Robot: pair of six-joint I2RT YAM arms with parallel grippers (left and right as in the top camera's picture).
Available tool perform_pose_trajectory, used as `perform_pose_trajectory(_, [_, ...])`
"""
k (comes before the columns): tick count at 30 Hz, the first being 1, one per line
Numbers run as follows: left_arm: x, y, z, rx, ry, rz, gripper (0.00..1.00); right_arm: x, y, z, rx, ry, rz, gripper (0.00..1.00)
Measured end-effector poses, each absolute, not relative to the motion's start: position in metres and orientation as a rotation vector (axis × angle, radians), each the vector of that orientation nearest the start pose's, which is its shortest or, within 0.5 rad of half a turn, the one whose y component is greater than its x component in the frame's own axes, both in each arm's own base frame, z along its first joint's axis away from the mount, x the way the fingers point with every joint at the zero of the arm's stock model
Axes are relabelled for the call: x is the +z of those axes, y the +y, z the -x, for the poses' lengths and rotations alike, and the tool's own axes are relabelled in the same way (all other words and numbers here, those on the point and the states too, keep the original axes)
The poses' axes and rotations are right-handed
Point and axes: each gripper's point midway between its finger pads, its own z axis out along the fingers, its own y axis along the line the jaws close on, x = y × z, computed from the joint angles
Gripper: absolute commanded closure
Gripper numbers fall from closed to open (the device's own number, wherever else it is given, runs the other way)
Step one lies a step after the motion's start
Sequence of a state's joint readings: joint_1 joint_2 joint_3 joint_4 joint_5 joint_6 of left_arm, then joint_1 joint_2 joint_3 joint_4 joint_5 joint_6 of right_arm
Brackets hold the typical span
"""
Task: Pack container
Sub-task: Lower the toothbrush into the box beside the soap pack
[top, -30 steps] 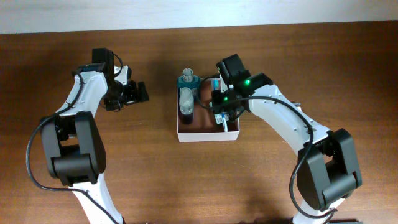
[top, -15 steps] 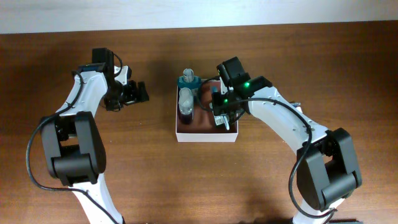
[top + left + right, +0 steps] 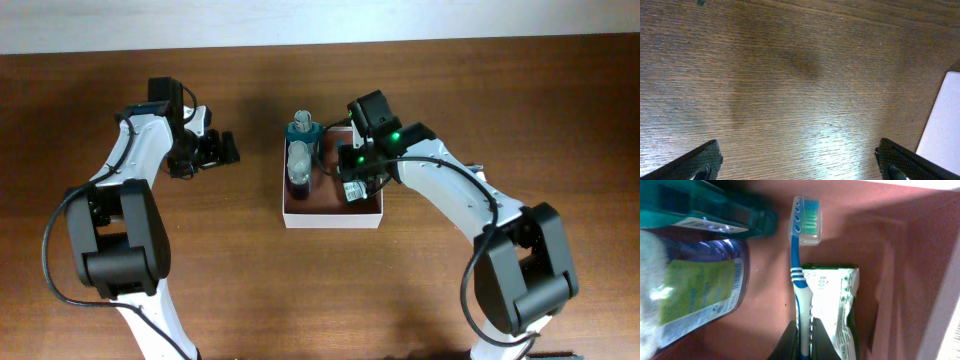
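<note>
The container [image 3: 331, 219], a shallow white-walled box with a reddish-brown inside [image 3: 765, 280], sits at the table's middle. In it lie a teal bottle [image 3: 302, 130], a purple bottle with a white cap [image 3: 298, 165] and a white and green packet [image 3: 832, 305]. My right gripper [image 3: 355, 185] is inside the box, shut on the handle of a blue and white toothbrush [image 3: 801, 255], whose capped head points to the far wall. The right wrist view shows my right gripper's fingers [image 3: 804, 342] pinching the handle. My left gripper [image 3: 215, 150] is open and empty over bare wood, left of the box.
The dark wooden table [image 3: 560, 90] runs to a pale wall at the far edge. The left wrist view shows bare wood [image 3: 790, 85] and a white box wall [image 3: 942, 125] at its right edge.
My right gripper has moved slightly left and lower into the container with the toothbrush. The left arm has not moved.
</note>
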State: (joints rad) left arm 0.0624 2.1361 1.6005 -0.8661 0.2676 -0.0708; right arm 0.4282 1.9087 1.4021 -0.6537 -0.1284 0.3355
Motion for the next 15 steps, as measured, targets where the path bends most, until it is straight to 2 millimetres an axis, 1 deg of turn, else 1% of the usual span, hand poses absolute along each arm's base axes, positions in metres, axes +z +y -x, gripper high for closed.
perform_pose_trajectory(5, [0.027,-0.018,-0.445,-0.398,2.944,0.162,0.01,0.056,0.206,-0.399,0.370,2.808,0.165,0.95])
perform_pose_trajectory(6, [0.027,-0.018,-0.445,-0.398,2.944,0.162,0.01,0.054,0.206,-0.399,0.367,2.813,0.165,0.93])
perform_pose_trajectory(7, [0.027,-0.018,-0.445,-0.399,2.944,0.162,0.01,0.053,0.206,-0.399,0.367,2.815,0.165,0.91])
perform_pose_trajectory(11, [0.027,-0.018,-0.445,-0.398,2.944,0.163,0.01,0.052,0.208,-0.398,0.368,2.815,0.169,0.92])
perform_pose_trajectory(15, [0.027,-0.018,-0.445,-0.399,2.944,0.162,0.01,0.053,0.216,-0.397,0.379,2.805,0.189,0.91])
